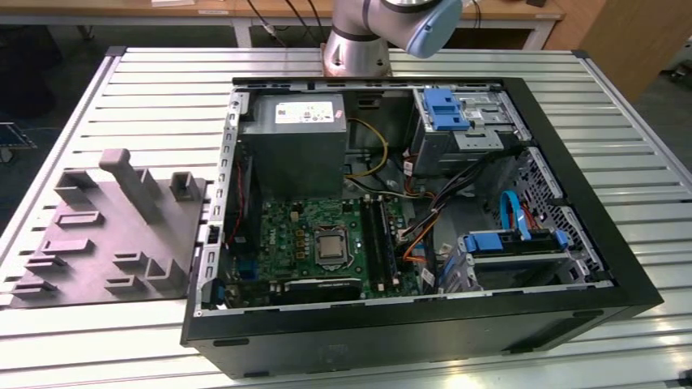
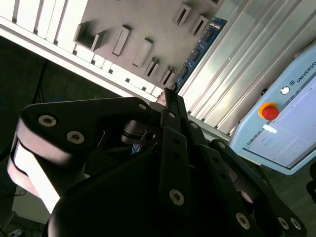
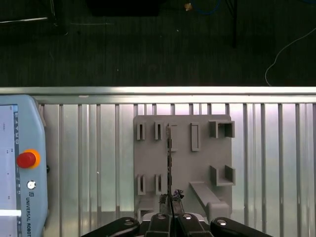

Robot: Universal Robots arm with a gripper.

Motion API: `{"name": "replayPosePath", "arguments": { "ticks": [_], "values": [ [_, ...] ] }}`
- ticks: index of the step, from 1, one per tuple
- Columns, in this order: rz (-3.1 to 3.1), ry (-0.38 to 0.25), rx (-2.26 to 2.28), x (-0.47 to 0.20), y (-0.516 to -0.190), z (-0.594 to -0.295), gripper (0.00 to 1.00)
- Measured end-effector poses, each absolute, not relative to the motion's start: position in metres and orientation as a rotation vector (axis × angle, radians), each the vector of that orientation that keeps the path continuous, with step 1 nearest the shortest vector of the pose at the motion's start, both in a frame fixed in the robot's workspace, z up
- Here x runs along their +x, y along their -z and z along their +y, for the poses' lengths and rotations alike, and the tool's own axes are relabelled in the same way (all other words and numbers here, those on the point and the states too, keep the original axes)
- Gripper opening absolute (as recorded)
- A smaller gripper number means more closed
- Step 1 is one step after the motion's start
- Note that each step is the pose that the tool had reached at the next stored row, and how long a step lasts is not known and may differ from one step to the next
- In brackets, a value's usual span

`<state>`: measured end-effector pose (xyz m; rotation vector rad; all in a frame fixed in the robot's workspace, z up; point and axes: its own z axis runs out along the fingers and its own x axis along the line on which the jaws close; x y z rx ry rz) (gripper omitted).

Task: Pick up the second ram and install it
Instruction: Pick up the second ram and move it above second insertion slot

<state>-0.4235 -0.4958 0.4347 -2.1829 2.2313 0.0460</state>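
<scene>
**Inspector A:** End effector status?

**Inspector B:** The gripper has its fingers drawn together, clamped on one end of the second ram. In the first wrist view the stick shows edge-on. It runs out from the fingertips across the grey slotted fixture.

**Inspector A:** Does the other camera agree?

**Inspector B:** It does. In the second wrist view the ram shows its blue face with dark chips. It appears against the slats of the table, at the fixture's edge. A teach pendant lies on the table near the fixture.

**Inspector A:** And the installation site?

**Inspector B:** In the exterior view, the open computer case stands on the table. Its green motherboard is exposed, with long black memory slots beside the processor socket. I cannot tell whether any slot is occupied. The fixture sits just beside the case, on the exterior view's left.
</scene>
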Motion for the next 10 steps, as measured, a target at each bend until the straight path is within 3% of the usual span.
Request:
{"name": "replayPosePath", "arguments": {
  "ticks": [10],
  "values": [
    [2.232, -0.047, -2.183, -0.405, -0.435, -0.496, 0.11]
  ]
}}
